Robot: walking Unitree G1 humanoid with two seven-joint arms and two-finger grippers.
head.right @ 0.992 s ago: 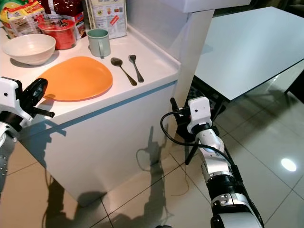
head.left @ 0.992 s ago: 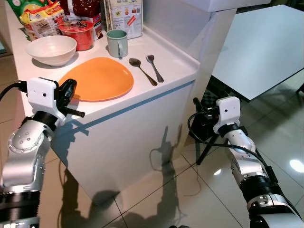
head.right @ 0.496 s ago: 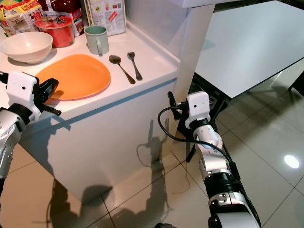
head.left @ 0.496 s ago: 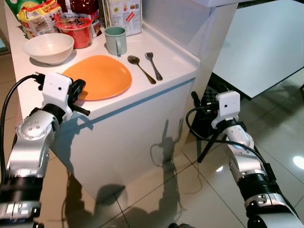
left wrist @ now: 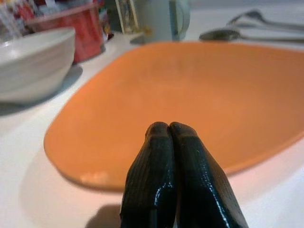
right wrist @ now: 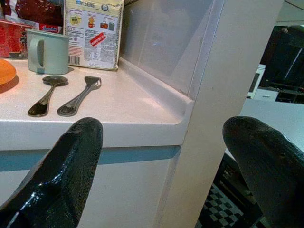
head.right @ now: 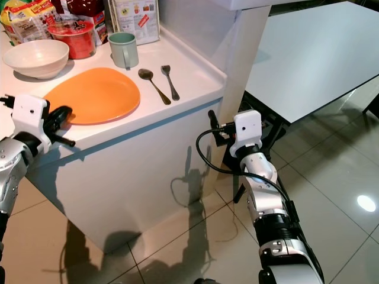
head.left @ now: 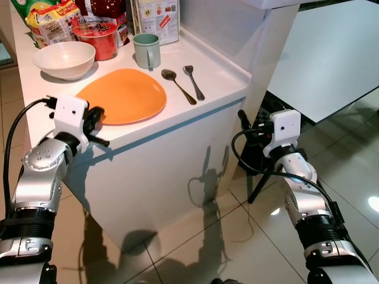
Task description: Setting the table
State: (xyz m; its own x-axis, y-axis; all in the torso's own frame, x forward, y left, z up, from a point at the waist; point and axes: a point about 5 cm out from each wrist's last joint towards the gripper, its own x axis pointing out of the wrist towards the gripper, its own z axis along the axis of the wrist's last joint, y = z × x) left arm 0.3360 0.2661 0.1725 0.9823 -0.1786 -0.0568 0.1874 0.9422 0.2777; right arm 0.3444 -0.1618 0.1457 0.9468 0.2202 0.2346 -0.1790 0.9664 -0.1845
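left hand (left wrist: 169, 130) clenched at the orange plate (head.left: 125, 96) rim, on the table (head.left: 219, 77).
right hand (right wrist: 161, 142) released, beside the table's corner, near spoon (head.left: 177, 85) and fork (head.left: 193, 82).

I can't read the print on the carton (right wrist: 93, 29) behind the mug (head.left: 146, 51); it's too small, and its top is cut off in my head views. The snack packets (head.left: 52, 21) behind the red cup (head.left: 96, 39) run off the top edge too. In the left wrist view the spoon (left wrist: 223, 34) and fork (left wrist: 254, 18) are just blurred shapes, and the white bowl (left wrist: 33, 64) is clipped at the side. The white dining table (head.right: 308, 59) runs out of frame.
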